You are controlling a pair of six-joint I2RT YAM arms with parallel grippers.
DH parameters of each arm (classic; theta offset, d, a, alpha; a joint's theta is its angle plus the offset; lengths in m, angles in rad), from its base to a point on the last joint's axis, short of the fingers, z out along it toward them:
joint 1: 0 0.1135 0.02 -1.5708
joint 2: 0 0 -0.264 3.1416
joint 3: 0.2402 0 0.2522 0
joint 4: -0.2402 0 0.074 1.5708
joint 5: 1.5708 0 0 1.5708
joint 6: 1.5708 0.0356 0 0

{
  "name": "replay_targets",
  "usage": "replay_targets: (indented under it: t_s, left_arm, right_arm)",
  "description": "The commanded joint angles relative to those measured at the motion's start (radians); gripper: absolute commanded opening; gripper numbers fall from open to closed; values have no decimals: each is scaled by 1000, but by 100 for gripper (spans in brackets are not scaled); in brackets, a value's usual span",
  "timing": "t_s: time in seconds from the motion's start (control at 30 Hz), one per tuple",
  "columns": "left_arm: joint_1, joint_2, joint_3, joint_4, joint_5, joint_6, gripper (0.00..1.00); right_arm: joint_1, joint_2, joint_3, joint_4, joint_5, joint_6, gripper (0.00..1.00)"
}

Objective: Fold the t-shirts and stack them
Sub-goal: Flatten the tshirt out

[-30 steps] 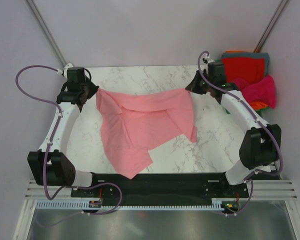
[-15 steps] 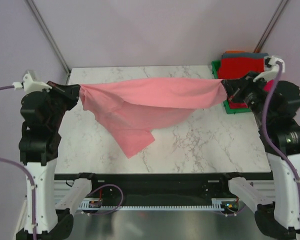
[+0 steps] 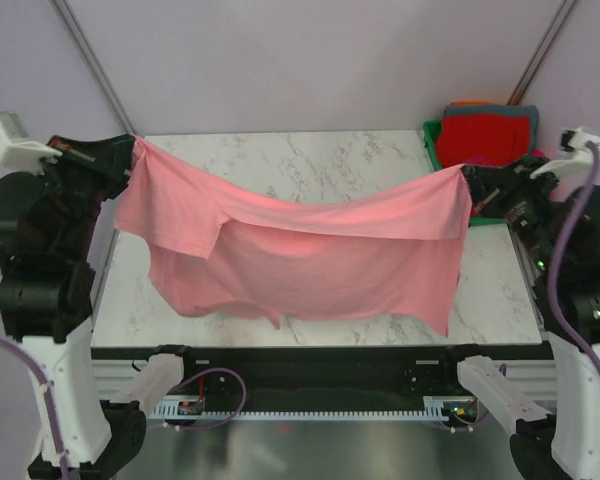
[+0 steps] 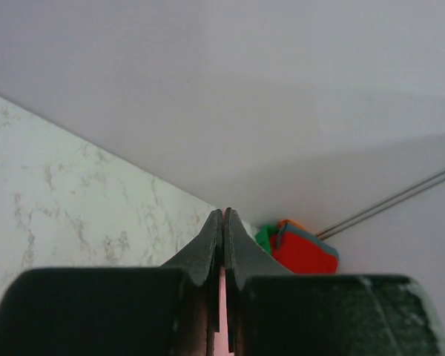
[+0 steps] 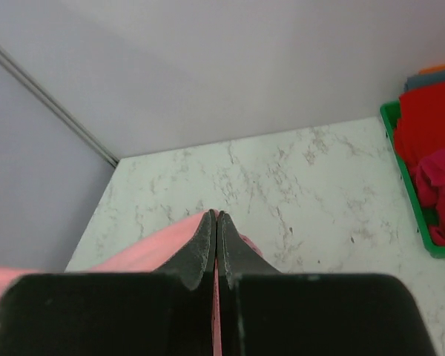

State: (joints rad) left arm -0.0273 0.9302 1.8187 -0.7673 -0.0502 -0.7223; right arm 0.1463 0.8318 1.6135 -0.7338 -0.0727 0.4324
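The left fingers and right fingers each pinch a corner of the pink t-shirt, which hangs stretched above the surface. Best hold it taut and level, lowering the hem first.

No readable text, label, brand, number or sign anywhere in these views, neither near nor far.
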Motion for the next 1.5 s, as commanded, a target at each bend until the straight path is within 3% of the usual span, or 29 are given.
replay_targets:
  t_s: [0.0, 0.13, 0.3, 0.47, 0.7, 0.73, 0.77, 0.8, 0.83, 0.87, 0.97, 1.1, 1.23, 1.27, 1.4, 1.43, 1.47]
  left_arm:
    - [6, 142, -120, 44, 6, -6, 2]
    - [6, 264, -352, 273, 12, -29, 2]
    - [6, 502, -415, 466, 29, -71, 2]
    - [6, 848, -242, 546, 76, -91, 2]
    - [10, 1201, 172, 536, 124, -114, 2]
    - [13, 1229, 212, 524, 151, -115, 25]
    - [15, 1251, 250, 499, 164, -114, 43]
    - [18, 1281, 316, 444, 173, -111, 60]
    - [18, 1283, 338, 407, 161, -106, 86]
    - [18, 1274, 344, 387, 145, -92, 99]
    - [18, 1179, 265, 344, 93, -74, 100]
    - [18, 1002, 18, 332, 101, -51, 100]
    - [61, 791, -263, 336, 67, -107, 100]
    - [81, 716, -319, 347, 85, -147, 100]
    - [194, 561, -598, 404, 239, -166, 90]
    - [191, 509, -651, 401, 260, -139, 89]
    - [191, 477, -679, 399, 266, -122, 89]
  right_arm:
    - [-2, 124, -147, 43, 65, 40, 0]
    - [-2, 205, -373, 201, 71, 71, 0]
    - [-7, 453, -426, 402, 126, 107, 0]
    - [-27, 786, -273, 485, 113, 121, 0]
    - [-93, 1139, 116, 498, 74, 154, 3]
    - [-108, 1199, 153, 496, 74, 157, 44]
    - [-116, 1220, 181, 493, 47, 160, 61]
    - [-131, 1237, 222, 488, 42, 160, 67]
    - [-136, 1250, 233, 482, 36, 160, 72]
    - [-142, 1242, 233, 475, 24, 157, 73]
    - [-143, 1170, 168, 476, 27, 135, 74]
    - [-143, 1035, -27, 473, 28, 118, 73]
    - [-143, 835, -217, 473, 59, 149, 90]
    - [-143, 805, -251, 473, 63, 157, 90]
    - [-188, 654, -421, 470, 66, 207, 81]
    - [-203, 617, -464, 438, 67, 260, 71]
    - [-212, 597, -486, 433, 65, 275, 67]
